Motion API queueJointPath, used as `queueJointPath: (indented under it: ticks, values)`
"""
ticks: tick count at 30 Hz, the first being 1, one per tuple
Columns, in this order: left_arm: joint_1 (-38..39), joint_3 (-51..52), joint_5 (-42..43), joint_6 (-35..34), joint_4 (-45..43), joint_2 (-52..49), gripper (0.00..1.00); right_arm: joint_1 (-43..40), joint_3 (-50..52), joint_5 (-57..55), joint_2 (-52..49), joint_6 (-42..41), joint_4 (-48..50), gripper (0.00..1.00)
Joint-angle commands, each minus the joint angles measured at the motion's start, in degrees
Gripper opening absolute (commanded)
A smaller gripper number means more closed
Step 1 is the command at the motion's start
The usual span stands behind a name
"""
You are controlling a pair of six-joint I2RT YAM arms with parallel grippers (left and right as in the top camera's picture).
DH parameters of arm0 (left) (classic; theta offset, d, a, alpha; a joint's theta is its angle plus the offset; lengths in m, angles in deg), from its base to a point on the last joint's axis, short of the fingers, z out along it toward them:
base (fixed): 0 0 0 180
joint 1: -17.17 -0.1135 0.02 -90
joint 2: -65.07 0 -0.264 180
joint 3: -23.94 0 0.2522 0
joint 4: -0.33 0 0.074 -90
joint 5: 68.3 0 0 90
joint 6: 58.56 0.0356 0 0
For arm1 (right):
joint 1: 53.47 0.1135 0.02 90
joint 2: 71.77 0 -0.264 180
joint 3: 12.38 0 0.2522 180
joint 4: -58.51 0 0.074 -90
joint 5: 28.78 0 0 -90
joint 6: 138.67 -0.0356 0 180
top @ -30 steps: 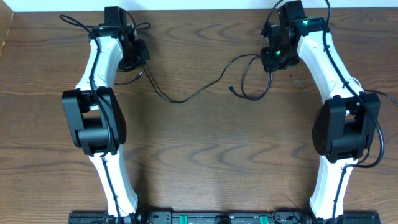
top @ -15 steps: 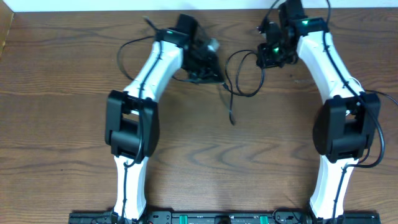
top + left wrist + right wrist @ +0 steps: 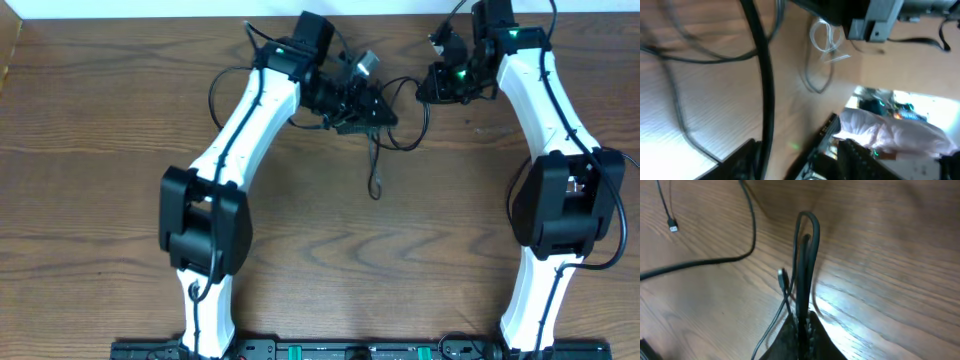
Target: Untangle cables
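As both arms stood close at the far edge of the table [image 3: 100, 120], right end effector [image 3: 801, 326] clamped a doubled black cable [image 3: 805, 255] | thin, smooth, rubbery | left end effector [image 3: 368, 108] was about half open | white cable [image 3: 821, 36] looped nearby | risk: opposed pulling could tighten the crossing; slick cord might slip free

The table [image 3: 300, 260] was seen in brown, streaked with darker wood grain. Upon it black cables [image 3: 375, 170] were seen, and one white cord [image 3: 813, 36] (pale, nearly translucent). The left arm [image 3: 245, 110] and right arm [image 3: 540, 90] were clad in white with black joints; a green light [image 3: 460, 72] was lit on the latter.
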Motion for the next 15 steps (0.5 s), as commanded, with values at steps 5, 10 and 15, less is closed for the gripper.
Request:
queueJointPath:
  ticks: [5, 10, 15]
  values:
    - [-3.0, -1.0, -27.0, -0.2, 4.3, 9.8, 0.8, 3.3, -0.9, -1.2, -0.4, -1.7, 1.4, 0.12]
    - [-7.4, -1.0, -38.2, -1.7, 7.8, 12.6, 0.85, 6.7, -0.9, -5.5, -0.4, -3.6, 3.1, 0.14]
    - [-13.2, -1.0, -40.3, -1.8, 9.1, 12.8, 0.91, 10.7, -0.9, -10.1, -0.4, -6.1, 6.0, 0.18]
